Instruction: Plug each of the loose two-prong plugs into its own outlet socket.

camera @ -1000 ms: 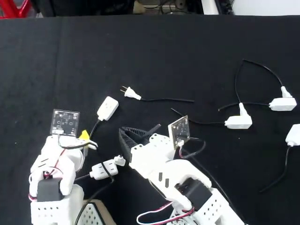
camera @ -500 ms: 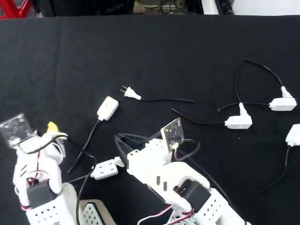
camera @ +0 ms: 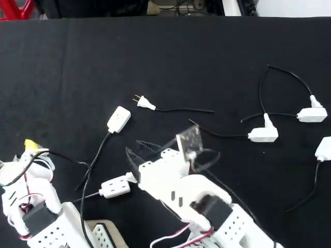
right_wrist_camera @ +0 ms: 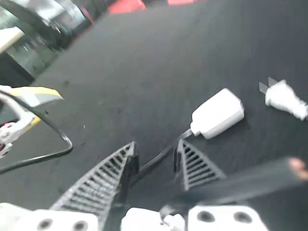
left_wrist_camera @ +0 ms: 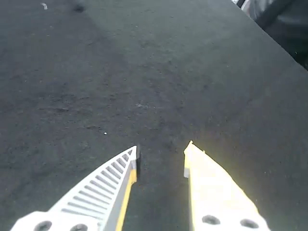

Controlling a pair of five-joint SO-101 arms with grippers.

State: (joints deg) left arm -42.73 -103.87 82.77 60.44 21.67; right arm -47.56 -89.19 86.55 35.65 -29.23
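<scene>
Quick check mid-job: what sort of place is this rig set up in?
Probably a lab or workshop test bench: a table under black cloth, a loose plug and a socket laid out on it, and room clutter past the far edge.

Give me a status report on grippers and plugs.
Left gripper open over bare table. Right gripper open, above the table, short of cord of socket. Loose plug unplugged, beyond that socket.

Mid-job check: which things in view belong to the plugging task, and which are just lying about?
Job: loose two-prong plug; outlet socket beside it, its cord lying clear of the open right gripper; triple socket; corded white sockets at the right side.
Lying about: red object beyond the table; tan board at the near edge.
</scene>
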